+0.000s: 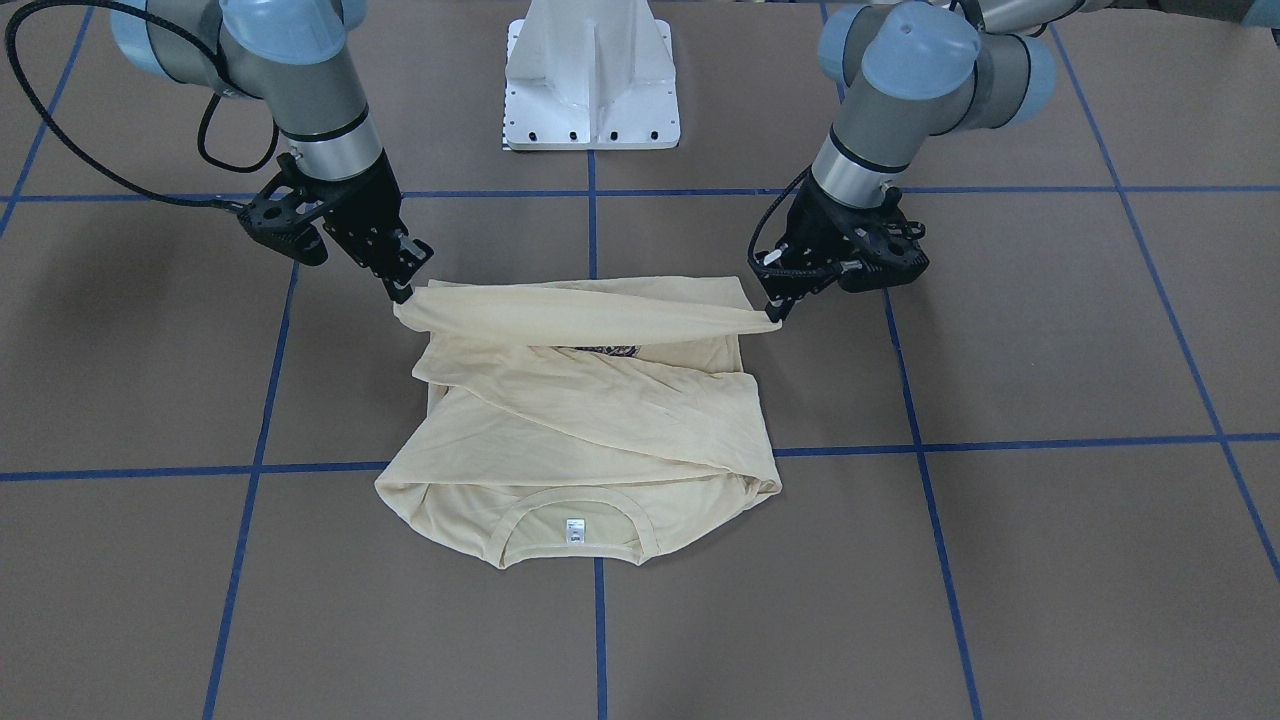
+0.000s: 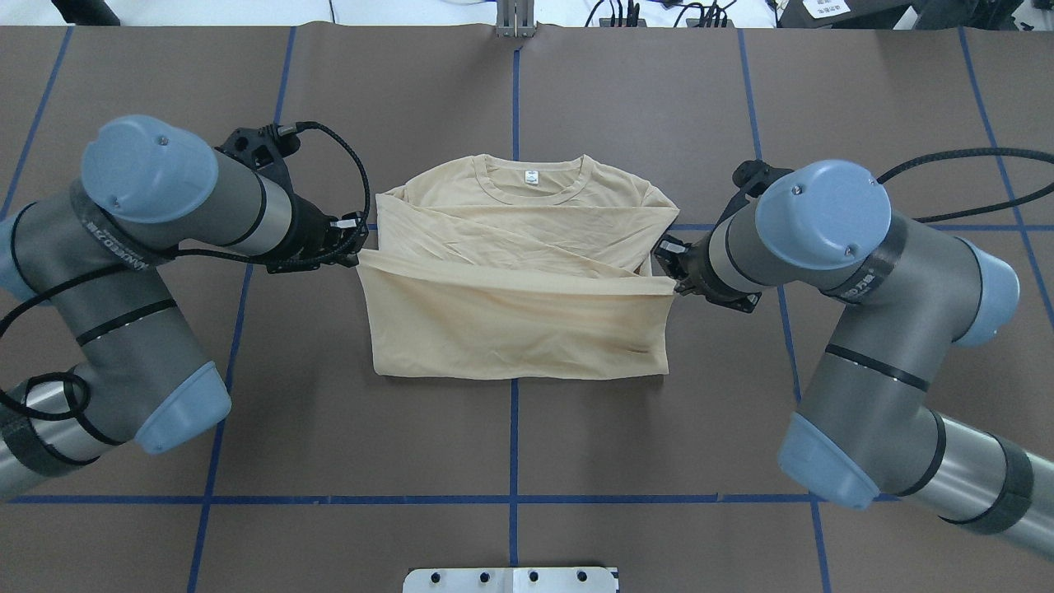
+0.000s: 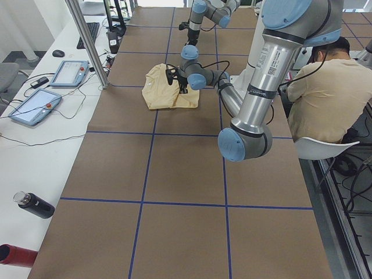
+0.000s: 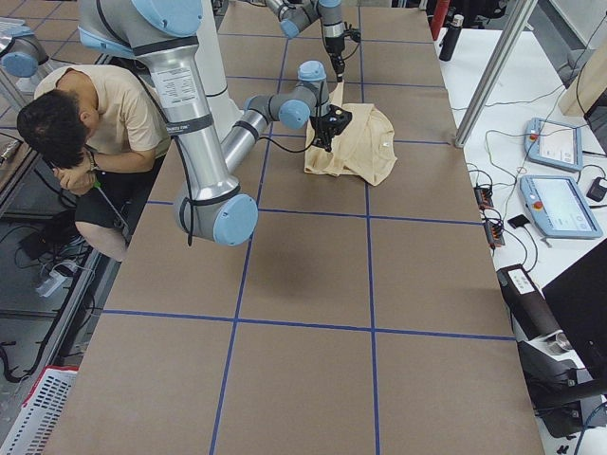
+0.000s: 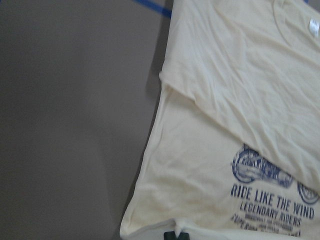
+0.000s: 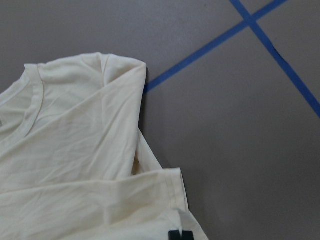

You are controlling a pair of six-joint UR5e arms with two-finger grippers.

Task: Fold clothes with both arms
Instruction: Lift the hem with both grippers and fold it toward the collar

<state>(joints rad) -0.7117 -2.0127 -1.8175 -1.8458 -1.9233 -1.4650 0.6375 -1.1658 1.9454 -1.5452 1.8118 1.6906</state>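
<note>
The cream-yellow shirt (image 2: 519, 329) lies at the table's middle, collar and white neck label (image 2: 532, 175) away from the robot, sleeves crossed over the chest. Its hem is raised and stretched taut between both arms. My left gripper (image 2: 360, 255) is shut on the hem's left corner, and my right gripper (image 2: 677, 284) is shut on the right corner. In the front-facing view the lifted hem band spans from the right gripper (image 1: 400, 295) to the left gripper (image 1: 775, 315), with the shirt (image 1: 590, 440) below it. The left wrist view shows the navy print (image 5: 272, 195) under the pinched edge.
Blue tape lines cross the brown table (image 2: 510, 461). The white pedestal base (image 1: 592, 80) stands behind the shirt. A seated person (image 3: 325, 99) is beside the table. Teach pendants (image 3: 70, 72) and a dark bottle (image 3: 35, 204) lie on the white side bench.
</note>
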